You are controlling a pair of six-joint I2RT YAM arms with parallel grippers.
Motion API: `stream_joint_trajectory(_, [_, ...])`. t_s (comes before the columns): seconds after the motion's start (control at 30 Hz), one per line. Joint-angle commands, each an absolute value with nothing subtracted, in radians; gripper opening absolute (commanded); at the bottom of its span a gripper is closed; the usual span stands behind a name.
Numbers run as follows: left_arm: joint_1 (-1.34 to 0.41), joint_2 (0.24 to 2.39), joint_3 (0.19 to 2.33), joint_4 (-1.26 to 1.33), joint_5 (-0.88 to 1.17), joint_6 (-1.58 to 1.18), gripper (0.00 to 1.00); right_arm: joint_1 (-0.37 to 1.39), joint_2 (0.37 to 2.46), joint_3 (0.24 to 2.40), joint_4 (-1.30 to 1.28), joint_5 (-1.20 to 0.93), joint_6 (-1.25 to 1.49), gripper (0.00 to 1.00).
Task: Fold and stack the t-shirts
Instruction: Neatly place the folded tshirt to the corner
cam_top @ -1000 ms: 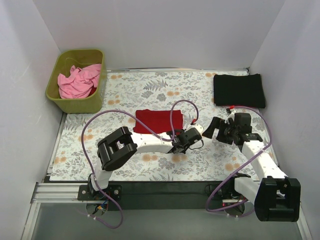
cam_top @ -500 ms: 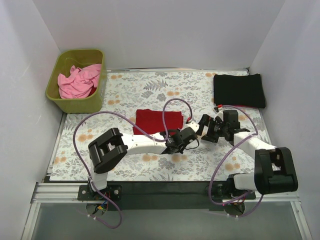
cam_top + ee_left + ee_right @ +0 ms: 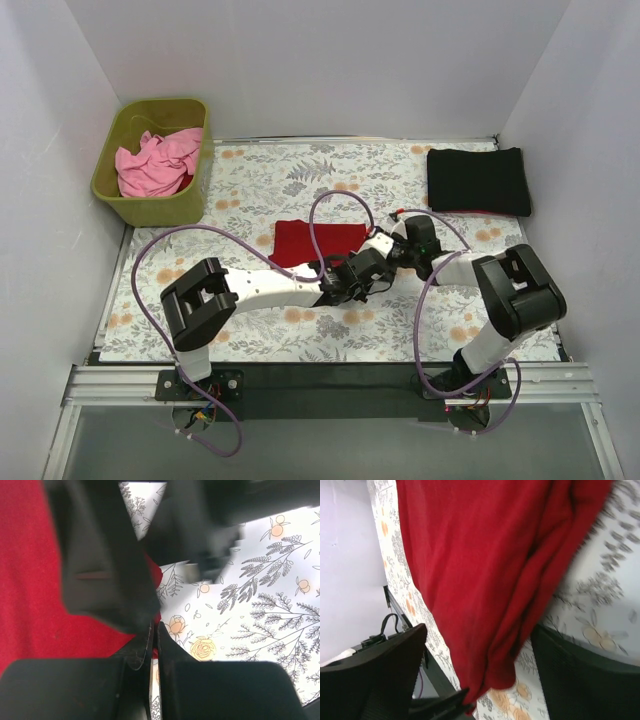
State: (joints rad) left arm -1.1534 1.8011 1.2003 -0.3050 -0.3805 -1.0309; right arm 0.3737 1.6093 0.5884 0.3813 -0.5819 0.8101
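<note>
The dark red t-shirt (image 3: pixel 312 240) lies folded at the middle of the floral table cloth (image 3: pixel 250 180). My left gripper (image 3: pixel 360 266) is at its near right corner, jaws closed on a bit of red edge (image 3: pixel 155 652). My right gripper (image 3: pixel 386 249) is open just to the right of that corner. In the right wrist view its two fingers (image 3: pixel 375 680) straddle the shirt's folded corner (image 3: pixel 485 595). The black t-shirt (image 3: pixel 478 180) lies folded at the far right. The light pink t-shirt (image 3: pixel 155 162) is bunched in the bin.
The olive-green bin (image 3: pixel 150 205) stands at the far left corner. White walls close in the table on three sides. Purple cables (image 3: pixel 330 215) loop over the red shirt and the cloth near both arms. The right gripper's dark fingers (image 3: pixel 100 555) fill the top of the left wrist view.
My right arm has swung left from the right side of the table to the red shirt's right corner. My left gripper has risen a little. The red shirt's near right corner has been lifted; the other shirts have not moved.
</note>
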Motion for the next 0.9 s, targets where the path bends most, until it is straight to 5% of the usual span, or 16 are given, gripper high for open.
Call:
stream_joint_trajectory(0.0, [-1.151,1.744,1.186,-0.256,-0.367,-1.061,0.0,0.408,1.687,0.635,0.442,-0.56,0.853,0.73])
stream_joint_trajectory(0.13, [-1.138,1.756,1.172,-0.221,-0.322,-1.114,0.0,0.426,1.749,0.705,0.44,-0.581,0.819,0.33])
stream_joint_trajectory(0.3, [-1.098,1.724,1.161,-0.199,-0.238,-1.181,0.14,0.42,1.761,0.755,0.318,-0.552,0.691,0.01])
stream_joint_trajectory(0.43, [-1.025,1.63,1.14,-0.204,-0.158,-1.207,0.49,0.396,1.758,0.885,0.04,-0.395,0.451,0.01])
stream_joint_trajectory(0.67, [-0.724,1.41,1.066,-0.325,-0.002,-1.169,0.91,0.29,1.79,1.208,-0.351,-0.095,0.079,0.01])
stream_joint_trajectory(0.87, [-0.445,1.307,0.957,-0.379,-0.006,-1.095,0.98,0.224,1.844,1.529,-0.526,0.185,-0.122,0.01])
